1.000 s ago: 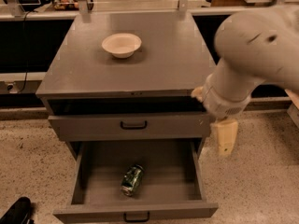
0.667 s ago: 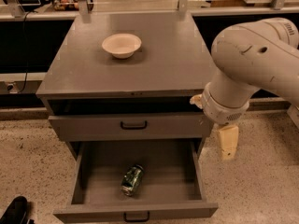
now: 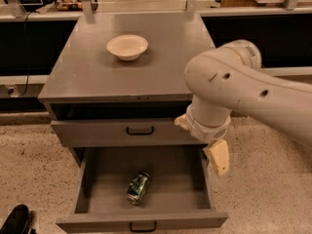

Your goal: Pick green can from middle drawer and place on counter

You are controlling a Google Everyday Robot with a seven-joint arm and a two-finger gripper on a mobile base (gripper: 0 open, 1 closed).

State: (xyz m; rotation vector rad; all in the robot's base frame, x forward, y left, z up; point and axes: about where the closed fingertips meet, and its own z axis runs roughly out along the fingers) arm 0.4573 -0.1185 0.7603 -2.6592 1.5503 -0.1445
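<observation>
At the far left, low on the speckled floor (image 3: 273,179), a dark thing (image 3: 14,219) pokes into view. The grey cabinet stands in the middle, and a white bowl (image 3: 127,47) sits on the far part of its worktop (image 3: 97,79), in the same spot as before. Under the worktop is a shut drawer front (image 3: 92,131) with a black handle. Below that, the middle drawer (image 3: 168,194) is pulled out toward the near side. The green can (image 3: 138,188) lies on its side on the drawer floor, close to the front wall and about in the middle. It has not moved. To the right, the big white arm (image 3: 229,82) has swung left since a moment ago, and it now hides the near right corner of the worktop. The gripper (image 3: 218,159) points down from it, now further left and a bit lower than before. It hangs above the right wall of the open drawer, well apart from the can and holding nothing. The gripper is spread.
</observation>
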